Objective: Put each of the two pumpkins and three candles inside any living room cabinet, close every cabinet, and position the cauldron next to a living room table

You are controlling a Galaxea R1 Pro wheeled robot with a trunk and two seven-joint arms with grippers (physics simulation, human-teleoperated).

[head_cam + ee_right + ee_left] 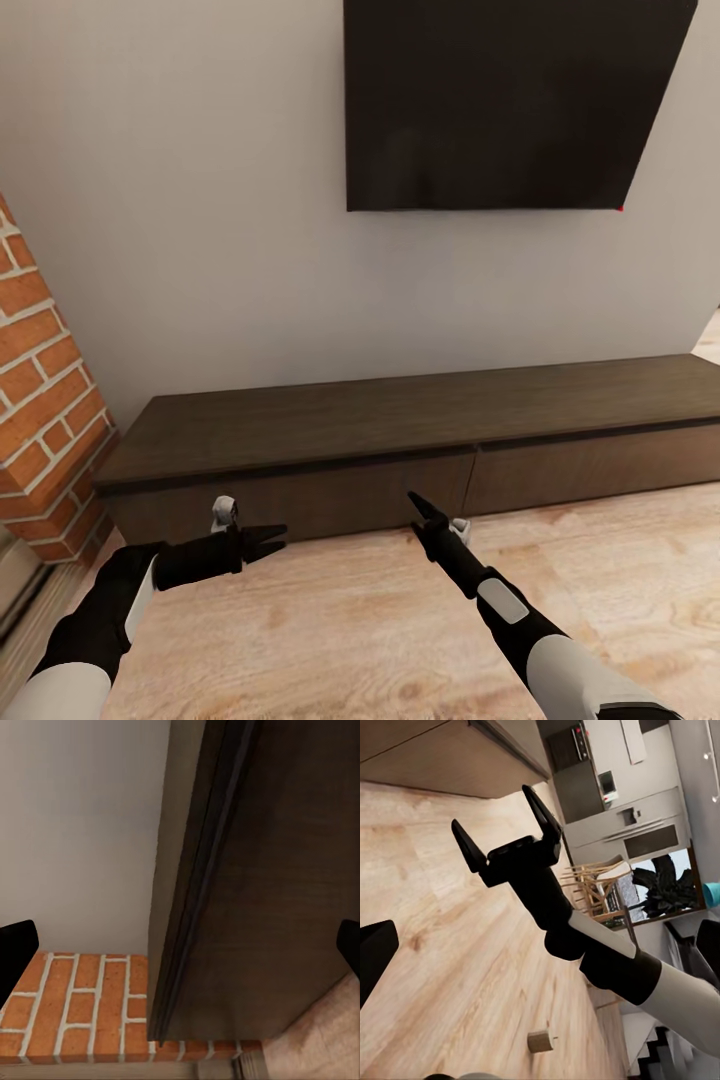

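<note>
The cabinet [400, 420] is a long, low dark-brown unit against the wall, and both of its front panels look shut. My left gripper [278, 538] hovers over the floor in front of its left panel, open and empty. My right gripper [418, 505] is held near the seam between the panels. The left wrist view shows the right gripper [491, 807] open with nothing in it, beside the cabinet [435, 750]. In the right wrist view the cabinet front [285, 870] is very close. A small tan stub [540, 1041] with a wick-like tip, perhaps a candle, lies on the floor. The pumpkins, cauldron and table are out of view.
A red brick pillar [40, 400] stands hard against the cabinet's left end. A dark TV [500, 100] hangs on the wall above. Light wood floor [350, 620] stretches in front. In the left wrist view, wooden dining chairs [592, 881] and kitchen units are far off.
</note>
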